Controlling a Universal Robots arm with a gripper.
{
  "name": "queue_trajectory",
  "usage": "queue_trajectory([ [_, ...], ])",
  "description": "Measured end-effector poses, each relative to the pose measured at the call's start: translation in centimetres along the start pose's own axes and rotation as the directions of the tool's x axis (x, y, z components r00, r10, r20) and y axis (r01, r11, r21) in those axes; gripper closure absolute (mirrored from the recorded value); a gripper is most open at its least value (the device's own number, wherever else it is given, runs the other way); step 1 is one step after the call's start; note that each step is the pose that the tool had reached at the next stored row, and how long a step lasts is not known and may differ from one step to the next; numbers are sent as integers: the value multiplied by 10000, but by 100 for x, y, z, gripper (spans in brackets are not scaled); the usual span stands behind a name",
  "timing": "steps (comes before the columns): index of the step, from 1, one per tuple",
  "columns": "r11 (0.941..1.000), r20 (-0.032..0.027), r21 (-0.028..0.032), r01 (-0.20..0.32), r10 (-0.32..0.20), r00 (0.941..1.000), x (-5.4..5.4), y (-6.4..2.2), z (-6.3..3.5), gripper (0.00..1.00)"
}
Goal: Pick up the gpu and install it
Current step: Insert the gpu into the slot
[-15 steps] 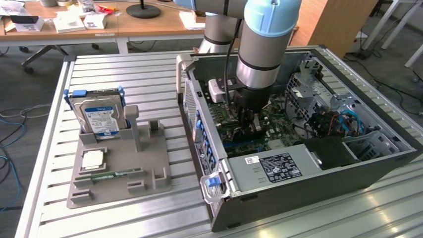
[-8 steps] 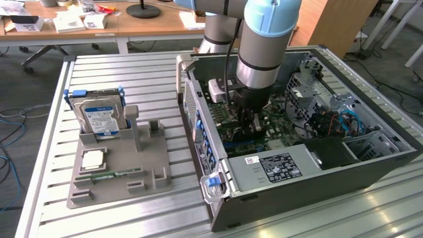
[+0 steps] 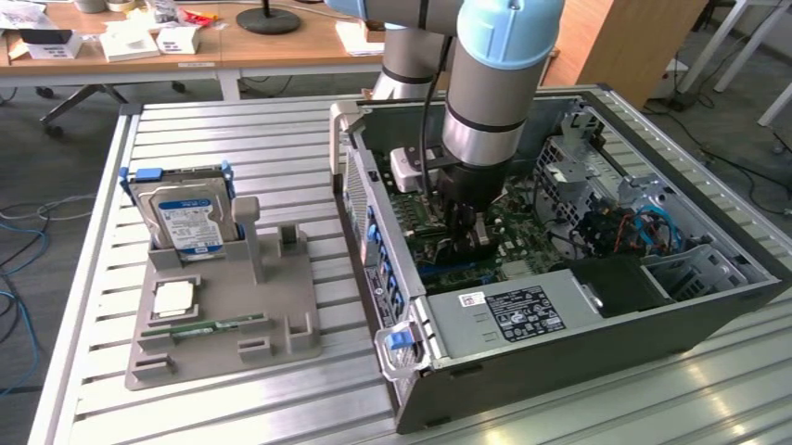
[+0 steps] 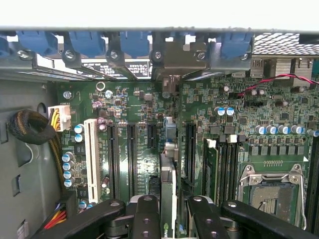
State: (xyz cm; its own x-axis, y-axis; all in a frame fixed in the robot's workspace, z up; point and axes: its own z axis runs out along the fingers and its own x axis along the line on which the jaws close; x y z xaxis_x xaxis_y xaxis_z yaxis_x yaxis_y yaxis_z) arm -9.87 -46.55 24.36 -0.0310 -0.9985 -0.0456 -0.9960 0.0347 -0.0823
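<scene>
While lowered inside the computer case, the jaws grasp the gpu.
Card stands on edge over the motherboard.

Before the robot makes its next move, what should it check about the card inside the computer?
1. Gpu gripped between the jaws: ok.
2. Gpu standing on edge over the motherboard slots: ok.
3. Gpu's far end reaching the case's rear wall: ok.
4. Gpu pushed fully into its slot: cannot tell.
5. Red wire away from the gpu: ok.
</scene>
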Motion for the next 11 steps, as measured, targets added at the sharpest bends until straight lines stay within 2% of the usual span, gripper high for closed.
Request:
queue_trajectory([
  [11,10000,2,3,-1,1,10000,-1,1,2,74],
])
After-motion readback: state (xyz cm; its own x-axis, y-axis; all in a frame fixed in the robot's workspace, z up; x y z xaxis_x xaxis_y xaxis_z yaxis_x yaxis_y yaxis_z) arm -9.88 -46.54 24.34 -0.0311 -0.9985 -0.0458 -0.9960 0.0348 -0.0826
